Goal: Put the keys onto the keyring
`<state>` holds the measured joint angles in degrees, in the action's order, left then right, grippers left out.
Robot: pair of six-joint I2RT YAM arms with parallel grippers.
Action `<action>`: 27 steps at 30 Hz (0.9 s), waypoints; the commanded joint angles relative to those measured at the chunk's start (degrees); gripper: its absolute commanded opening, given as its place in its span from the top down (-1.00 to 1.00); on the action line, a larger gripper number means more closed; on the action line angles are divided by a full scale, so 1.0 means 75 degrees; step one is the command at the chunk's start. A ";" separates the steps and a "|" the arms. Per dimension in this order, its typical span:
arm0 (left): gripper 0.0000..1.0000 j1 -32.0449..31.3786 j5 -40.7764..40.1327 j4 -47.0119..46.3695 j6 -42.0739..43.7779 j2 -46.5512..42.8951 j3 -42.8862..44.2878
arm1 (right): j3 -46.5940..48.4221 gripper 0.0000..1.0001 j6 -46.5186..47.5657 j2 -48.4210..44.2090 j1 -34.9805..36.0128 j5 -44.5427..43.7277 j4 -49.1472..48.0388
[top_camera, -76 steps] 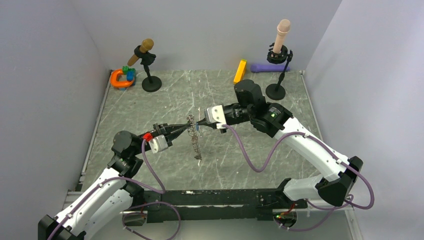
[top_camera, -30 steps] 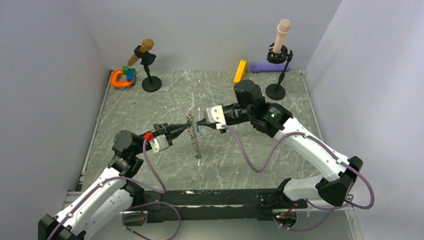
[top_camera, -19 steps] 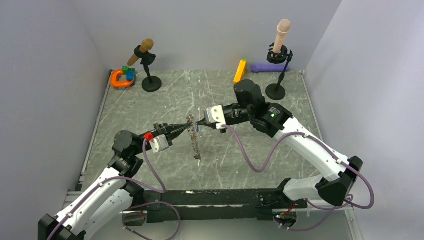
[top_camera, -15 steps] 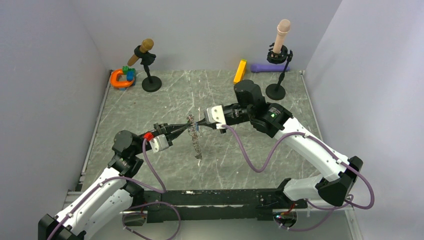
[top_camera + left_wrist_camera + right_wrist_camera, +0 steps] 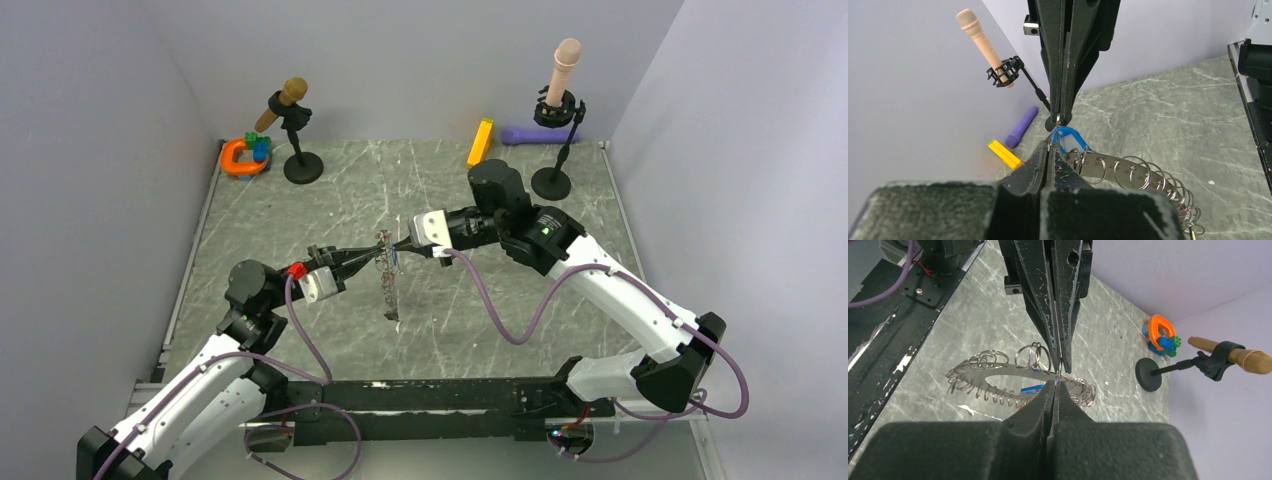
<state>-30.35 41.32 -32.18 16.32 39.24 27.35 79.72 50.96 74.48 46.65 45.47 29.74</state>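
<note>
The grey keyring hangs on edge above the table between my two grippers, its rim fringed with small wire loops. A blue key sits at its upper end. My left gripper is shut on the keyring's rim beside the blue key. Tip to tip with it, my right gripper is shut on the blue key's small wire loop. No other keys show.
An orange C-shaped toy with bricks lies at the back left beside a brown microphone stand. A yellow block, a purple cylinder and a second microphone stand are at the back right.
</note>
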 commanded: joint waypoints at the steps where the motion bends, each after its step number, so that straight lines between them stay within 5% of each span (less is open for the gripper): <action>1: 1.00 -0.0030 0.0220 -0.0876 -0.0241 0.0028 0.0035 | 0.0097 1.00 -0.0146 0.0030 0.0096 0.0233 -0.0426; 27: 1.00 -0.0022 0.0356 -0.1134 -0.0388 -0.0019 -0.0044 | 0.0122 1.00 0.0031 0.0155 0.0096 -0.0040 0.0059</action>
<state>-30.35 41.60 -34.39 14.02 39.97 26.41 79.72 50.11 74.72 47.09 45.45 28.93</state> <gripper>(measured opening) 0.014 0.009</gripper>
